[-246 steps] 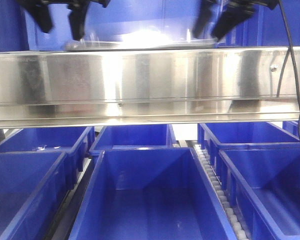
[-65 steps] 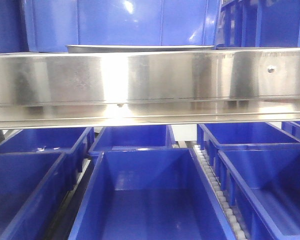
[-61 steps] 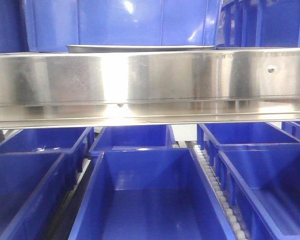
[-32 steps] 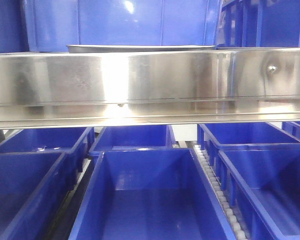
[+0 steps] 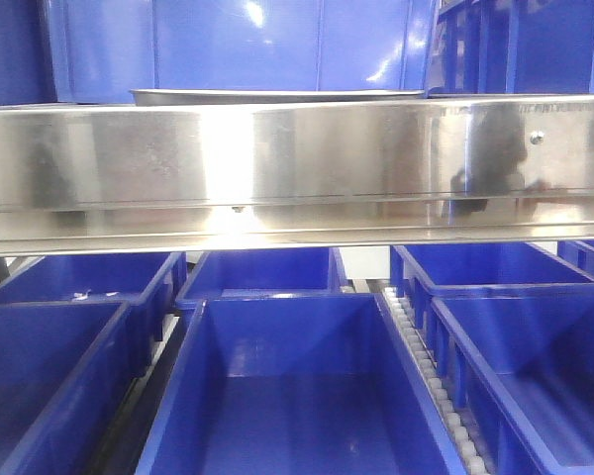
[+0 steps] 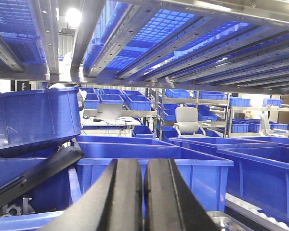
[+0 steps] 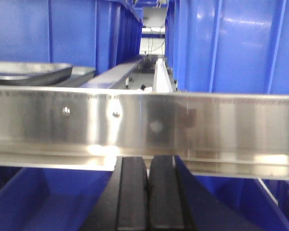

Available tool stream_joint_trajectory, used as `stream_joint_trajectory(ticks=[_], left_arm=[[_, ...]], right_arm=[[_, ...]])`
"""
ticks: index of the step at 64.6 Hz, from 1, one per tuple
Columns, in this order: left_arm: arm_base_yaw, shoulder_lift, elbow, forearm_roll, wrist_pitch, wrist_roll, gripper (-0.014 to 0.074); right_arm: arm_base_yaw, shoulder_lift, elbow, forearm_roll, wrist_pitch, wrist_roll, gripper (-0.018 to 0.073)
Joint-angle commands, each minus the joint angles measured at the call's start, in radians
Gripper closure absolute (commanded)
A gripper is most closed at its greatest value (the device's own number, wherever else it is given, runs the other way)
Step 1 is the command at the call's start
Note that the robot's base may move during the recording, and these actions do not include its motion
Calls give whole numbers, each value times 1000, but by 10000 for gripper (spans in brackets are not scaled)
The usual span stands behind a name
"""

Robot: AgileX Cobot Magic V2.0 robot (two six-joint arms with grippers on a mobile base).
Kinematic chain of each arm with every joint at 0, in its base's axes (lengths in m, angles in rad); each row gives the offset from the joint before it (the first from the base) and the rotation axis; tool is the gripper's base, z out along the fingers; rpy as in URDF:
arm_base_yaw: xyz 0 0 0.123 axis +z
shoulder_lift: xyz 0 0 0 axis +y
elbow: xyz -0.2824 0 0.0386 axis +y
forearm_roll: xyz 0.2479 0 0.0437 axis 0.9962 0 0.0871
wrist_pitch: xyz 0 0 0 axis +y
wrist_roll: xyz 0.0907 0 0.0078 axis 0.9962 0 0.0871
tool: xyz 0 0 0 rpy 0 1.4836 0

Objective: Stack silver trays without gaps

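The silver trays [image 5: 277,96] lie on the shelf behind the steel rail, seen edge-on as one thin grey rim. In the right wrist view they [image 7: 31,72] show at the upper left beyond the rail. A shiny tray corner [image 6: 226,221] shows at the bottom right of the left wrist view. My left gripper [image 6: 143,166] is shut and empty, pointing at blue bins. My right gripper [image 7: 148,161] is shut and empty, low in front of the rail. Neither gripper shows in the front view.
A broad mirror-like steel rail [image 5: 297,163] with screws crosses the front view. Deep blue bins [image 5: 287,386] stand below it, with a roller track [image 5: 426,376] between them. More blue bins [image 6: 154,159] and steel shelf beams [image 6: 135,43] fill the left wrist view.
Both grippers, above the trays 3.8 s ago, have left the front view. A dark reflection on the rail's right end has shifted in the last half second. The trays have not moved.
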Motion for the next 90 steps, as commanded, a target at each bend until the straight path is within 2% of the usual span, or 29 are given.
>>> stream_joint_trajectory(ticks=[1, 14, 19, 30, 46, 90], left_arm=[[5, -6, -3, -1, -10, -8, 586], [5, -6, -3, -1, -10, -8, 586], [5, -6, -3, -1, -10, -8, 586], [5, -6, -3, -1, -10, -8, 586], [5, -6, -3, -1, -10, -8, 586], [5, -6, -3, -1, -10, -8, 586]], right_arm=[[-3, -5, 1, -20, 22, 2, 637], [-3, -5, 1, -35, 19, 20, 637], [-1, -5, 1, -56, -24, 71, 637], [-1, -5, 1, -56, -107, 74, 637], [-1, -5, 1, -56, -29, 74, 637], [-1, -5, 1, -56, -29, 74, 637]])
